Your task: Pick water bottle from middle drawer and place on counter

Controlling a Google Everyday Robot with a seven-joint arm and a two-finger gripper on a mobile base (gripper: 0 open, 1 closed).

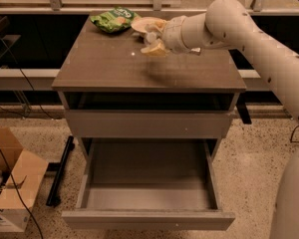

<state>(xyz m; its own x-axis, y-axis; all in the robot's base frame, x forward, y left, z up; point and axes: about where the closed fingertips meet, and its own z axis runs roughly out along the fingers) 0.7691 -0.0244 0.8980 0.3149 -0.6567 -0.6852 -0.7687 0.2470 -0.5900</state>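
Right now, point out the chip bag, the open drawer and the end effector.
chip bag [113, 20], camera view, middle of the green bag.
open drawer [148, 176], camera view, bare grey floor.
end effector [153, 43], camera view, its tip, over the back of the counter [114, 68].

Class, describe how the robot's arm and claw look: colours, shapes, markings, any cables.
The arm is cream-white, made of thick rounded tubes, with small dark dots along it; no loose cables show. The claw, over the rear of the counter, looks pale yellowish.
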